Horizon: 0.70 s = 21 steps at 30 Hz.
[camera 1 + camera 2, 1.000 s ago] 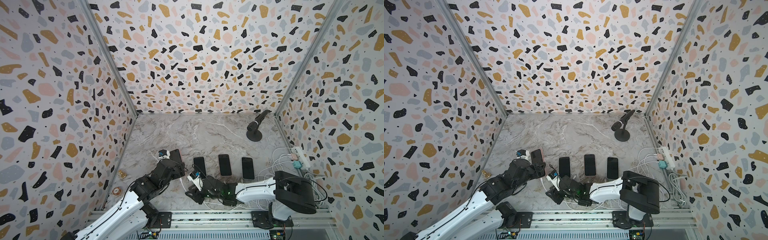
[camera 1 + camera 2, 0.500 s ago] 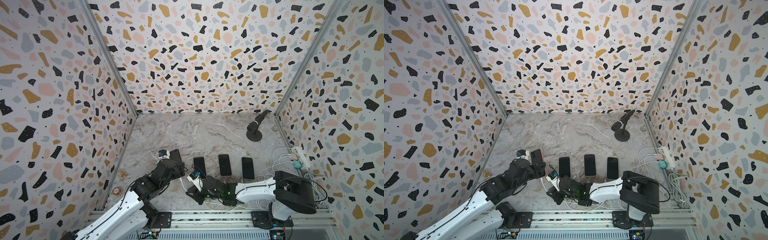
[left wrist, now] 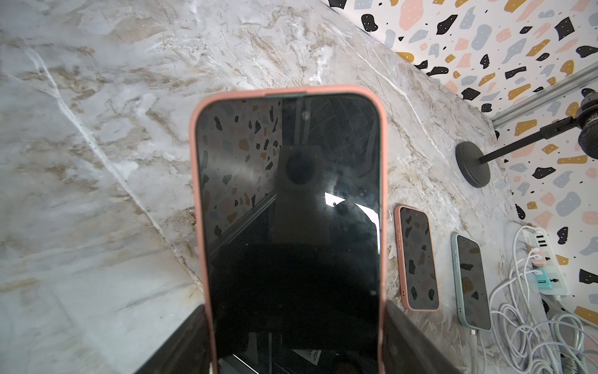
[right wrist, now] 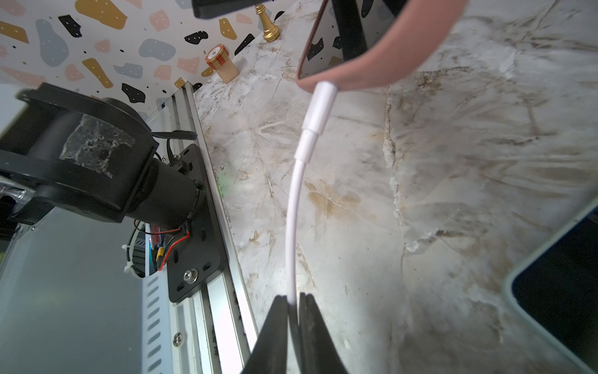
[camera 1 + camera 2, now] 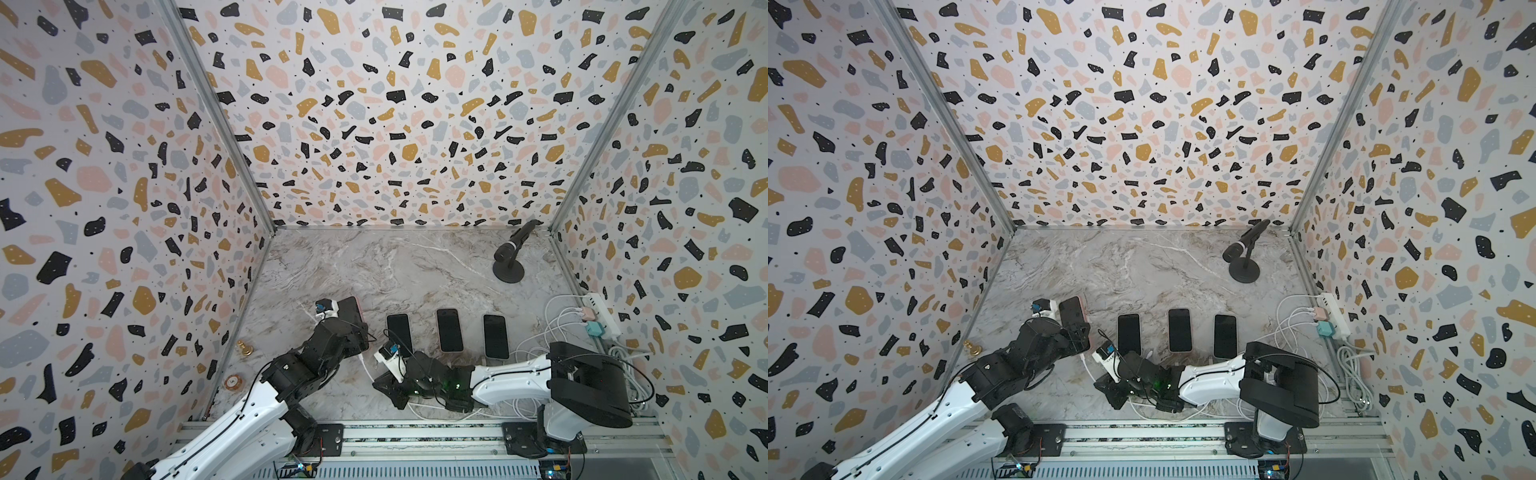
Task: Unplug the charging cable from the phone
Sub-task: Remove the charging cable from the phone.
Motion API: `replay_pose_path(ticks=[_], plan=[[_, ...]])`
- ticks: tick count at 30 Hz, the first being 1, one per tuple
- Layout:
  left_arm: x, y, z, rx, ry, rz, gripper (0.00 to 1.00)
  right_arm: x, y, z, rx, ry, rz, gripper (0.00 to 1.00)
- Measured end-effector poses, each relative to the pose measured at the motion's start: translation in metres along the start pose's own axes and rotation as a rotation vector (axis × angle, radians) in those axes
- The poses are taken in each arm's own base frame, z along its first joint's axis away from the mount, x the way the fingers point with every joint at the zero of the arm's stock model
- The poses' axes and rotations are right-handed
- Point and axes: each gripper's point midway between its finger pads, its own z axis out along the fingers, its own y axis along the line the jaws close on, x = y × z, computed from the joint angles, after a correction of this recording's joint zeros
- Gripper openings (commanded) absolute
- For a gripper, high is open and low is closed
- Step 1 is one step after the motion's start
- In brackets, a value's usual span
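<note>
Reaching forward in both top views, the left arm [image 5: 249, 411] is holding the phone [image 5: 349, 308] tilted; the right arm [image 5: 511, 377] is lying low alongside. In the left wrist view, the left gripper [image 3: 296, 336] is clamping the phone's edges. In the right wrist view, the right gripper [image 4: 293, 300] is pinching the plugged-in charging cable [image 4: 292, 210].

Pink-case phone [image 3: 291, 226], screen dark, tilted up; white cable [image 4: 291, 210] plugged in.

The marble table [image 5: 374, 266] carries three phones [image 5: 449, 330] lying flat, screens up, in a row at 5 o'clock. A mic [image 5: 508, 272] stands at 2. At 3 to 4 lie a power strip [image 5: 600, 311] and loose white cables [image 3: 514, 319]. At 8, by the wall, sit a gold pawn [image 5: 242, 347] and a small block [image 5: 232, 381].
</note>
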Motion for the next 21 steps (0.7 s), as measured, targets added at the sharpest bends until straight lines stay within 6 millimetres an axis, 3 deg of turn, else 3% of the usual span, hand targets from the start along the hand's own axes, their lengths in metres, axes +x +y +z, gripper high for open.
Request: replay_pose_path(ticks=[21], plan=[[-0.0056, 0.0022, 0.0058, -0.028, -0.032, 0.000, 0.44, 0.0028, -0.0013, 0.0000, 0.005, 0.011, -0.003, 0.00]])
